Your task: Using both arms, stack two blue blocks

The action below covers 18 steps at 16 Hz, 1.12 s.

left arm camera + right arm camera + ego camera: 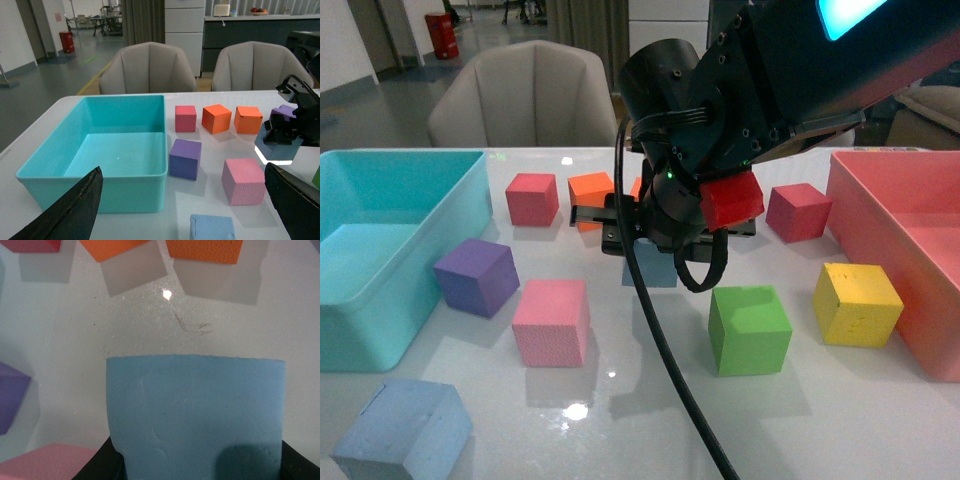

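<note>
One blue block [400, 430] lies on the white table at the near left. It also shows in the left wrist view [212, 227], between my left gripper's wide-open fingers [65, 210]. My left gripper [182, 212] is empty and out of the front view. My right gripper [655, 235] is shut on the second blue block [650, 268] and holds it low over the middle of the table. That block fills the right wrist view [195, 415], and the left wrist view shows it in the black jaws [277, 147]. I cannot tell whether it touches the table.
A teal bin [410, 310] stands at the left and a pink bin [880, 200] at the right. Around the right gripper lie a purple cube [475, 275], a pink cube [552, 320], a green cube [750, 328], a yellow cube [857, 303], red cubes [532, 198] and two orange cubes [590, 188].
</note>
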Each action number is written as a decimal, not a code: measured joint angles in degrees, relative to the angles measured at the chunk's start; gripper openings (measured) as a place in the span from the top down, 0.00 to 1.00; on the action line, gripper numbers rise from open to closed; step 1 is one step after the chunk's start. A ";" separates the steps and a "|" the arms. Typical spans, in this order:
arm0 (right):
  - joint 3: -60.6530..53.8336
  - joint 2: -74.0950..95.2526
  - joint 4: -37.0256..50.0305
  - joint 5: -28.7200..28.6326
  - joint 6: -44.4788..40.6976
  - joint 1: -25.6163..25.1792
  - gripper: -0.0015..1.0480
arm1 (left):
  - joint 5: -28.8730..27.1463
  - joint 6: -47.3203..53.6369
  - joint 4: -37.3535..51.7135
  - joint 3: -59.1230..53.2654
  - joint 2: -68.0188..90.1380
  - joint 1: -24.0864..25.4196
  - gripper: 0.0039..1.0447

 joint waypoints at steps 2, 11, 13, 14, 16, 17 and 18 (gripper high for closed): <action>1.33 1.29 -0.63 0.02 1.88 -0.28 0.54 | 0.00 0.00 -0.02 -0.02 0.00 0.00 0.06; 3.48 4.42 -2.75 2.78 2.60 -0.98 0.41 | 0.00 0.00 0.00 -0.02 0.00 0.00 0.06; 4.11 4.59 -2.91 2.75 2.45 -1.14 0.26 | 0.00 0.00 0.00 0.00 0.00 0.00 0.06; 4.55 4.70 -2.89 2.73 2.40 -1.14 0.17 | 0.00 0.00 0.00 0.00 0.00 0.00 0.06; 4.52 4.66 -2.47 2.49 2.43 -1.14 0.05 | 0.00 0.00 0.00 0.00 0.00 0.00 0.06; 4.37 4.66 -2.12 2.49 2.38 -1.14 0.06 | 0.00 0.00 0.00 0.00 0.00 0.00 0.06; 1.46 2.16 -0.52 2.34 1.77 -1.16 0.06 | 0.00 0.00 0.00 0.00 0.00 0.00 0.06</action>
